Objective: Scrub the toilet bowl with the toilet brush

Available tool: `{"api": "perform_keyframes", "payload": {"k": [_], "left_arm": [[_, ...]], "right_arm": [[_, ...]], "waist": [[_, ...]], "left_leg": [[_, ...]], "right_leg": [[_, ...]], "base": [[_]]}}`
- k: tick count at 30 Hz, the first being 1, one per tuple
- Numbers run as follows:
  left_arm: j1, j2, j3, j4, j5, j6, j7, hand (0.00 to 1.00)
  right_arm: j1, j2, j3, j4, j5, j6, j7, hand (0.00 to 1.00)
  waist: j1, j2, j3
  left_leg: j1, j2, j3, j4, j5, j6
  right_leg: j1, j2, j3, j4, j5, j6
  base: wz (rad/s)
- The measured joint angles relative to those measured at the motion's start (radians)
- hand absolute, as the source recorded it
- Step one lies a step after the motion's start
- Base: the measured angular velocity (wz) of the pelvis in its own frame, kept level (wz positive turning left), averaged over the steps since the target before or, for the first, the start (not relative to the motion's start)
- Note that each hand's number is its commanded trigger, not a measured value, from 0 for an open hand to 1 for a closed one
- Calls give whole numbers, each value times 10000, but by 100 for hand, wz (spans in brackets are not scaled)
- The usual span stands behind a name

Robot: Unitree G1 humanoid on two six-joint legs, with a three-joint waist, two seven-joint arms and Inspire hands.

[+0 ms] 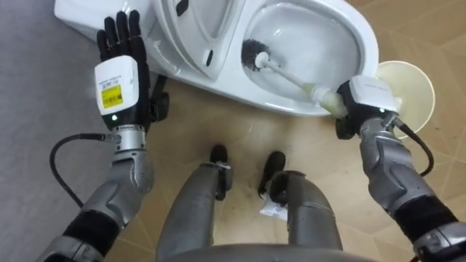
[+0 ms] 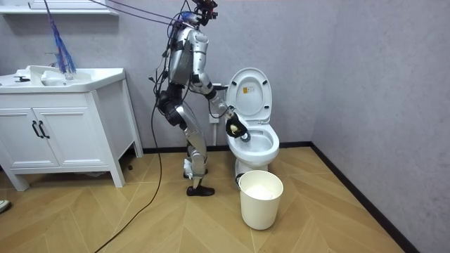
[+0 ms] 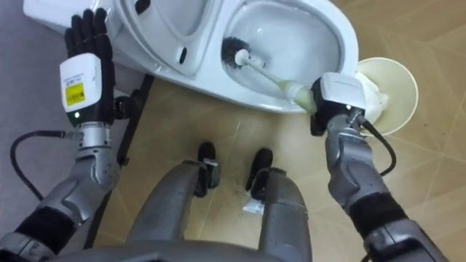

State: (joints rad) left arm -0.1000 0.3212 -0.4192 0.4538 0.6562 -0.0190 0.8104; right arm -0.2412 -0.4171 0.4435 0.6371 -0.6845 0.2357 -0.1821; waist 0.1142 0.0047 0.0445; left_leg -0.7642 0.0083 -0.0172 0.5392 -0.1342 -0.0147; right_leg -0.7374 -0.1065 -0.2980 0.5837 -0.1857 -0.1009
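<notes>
The white toilet [image 1: 366,45] lies just ahead of me, its lid [image 1: 191,33] raised. A toilet brush with a dark bristle head [image 1: 255,54] reaches down into the bowl, and its white handle [image 1: 287,75] slants back to the near rim. My right hand [image 1: 362,105] is shut on the handle's end at that rim. My left hand [image 1: 120,69] hovers open, fingers straight, beside the lid and in front of the tank [image 1: 80,13]; it holds nothing. In the room view I stand bent slightly before the toilet [image 2: 254,140], right hand [image 2: 234,128] at the bowl.
A cream bucket [image 1: 412,81] stands on the wooden floor right of the bowl, close to my right forearm; the bucket [image 2: 261,199] also shows in the room view. A white vanity with a sink [image 2: 65,119] stands behind me. Grey walls close in behind and beside the toilet.
</notes>
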Motion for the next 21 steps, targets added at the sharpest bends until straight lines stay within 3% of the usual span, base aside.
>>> {"api": "perform_keyframes", "payload": {"k": [2,5,7,9,11,16,21], "left_arm": [[-466,420,-411,66,-152,-174,-58,0],[-1102,565,-766,166,-165,-402,-81,0],[-1380,571,-905,318,-161,-531,-112,0],[-1570,570,-960,395,-140,-578,-132,0],[-1746,569,-944,457,55,-573,-132,0],[-1756,570,-951,375,82,-531,-152,0],[-1744,568,-944,356,154,-516,-329,0]], "right_arm": [[-1083,-345,572,1700,809,-438,-104,100],[-2352,-539,896,3632,2045,-967,-104,100],[-2892,-530,886,4297,2983,-1132,-125,100],[-3361,-514,862,4782,3421,-1168,-216,100],[-3702,-555,809,5224,3754,-1174,-374,100],[-3892,-771,822,5523,4505,-1213,-384,100],[-3856,-690,810,5852,5342,-1287,-330,100]], "waist": [[85,-113,190],[454,-180,273],[505,-209,313],[550,-270,352],[577,-433,443],[634,-459,455],[659,-381,431]], "left_leg": [[-134,-48,-5,146,-20,-29],[-555,-178,-13,188,101,4],[-702,-306,-37,223,212,-28],[-810,-347,-45,322,215,-22],[-816,-405,-54,354,204,-20],[-838,-389,-21,422,199,-13],[-848,-405,-106,483,198,-12]], "right_leg": [[-174,-129,-49,321,-136,3],[-699,-325,-67,660,-139,-73],[-904,-515,-94,950,-187,-181],[-1025,-591,-108,1123,-260,-200],[-1062,-688,-115,1290,-387,-147],[-1061,-663,-98,1264,-321,-153],[-998,-659,-168,1250,-292,-169]], "base": [[18],[13],[22],[15],[13],[-2],[2]]}}
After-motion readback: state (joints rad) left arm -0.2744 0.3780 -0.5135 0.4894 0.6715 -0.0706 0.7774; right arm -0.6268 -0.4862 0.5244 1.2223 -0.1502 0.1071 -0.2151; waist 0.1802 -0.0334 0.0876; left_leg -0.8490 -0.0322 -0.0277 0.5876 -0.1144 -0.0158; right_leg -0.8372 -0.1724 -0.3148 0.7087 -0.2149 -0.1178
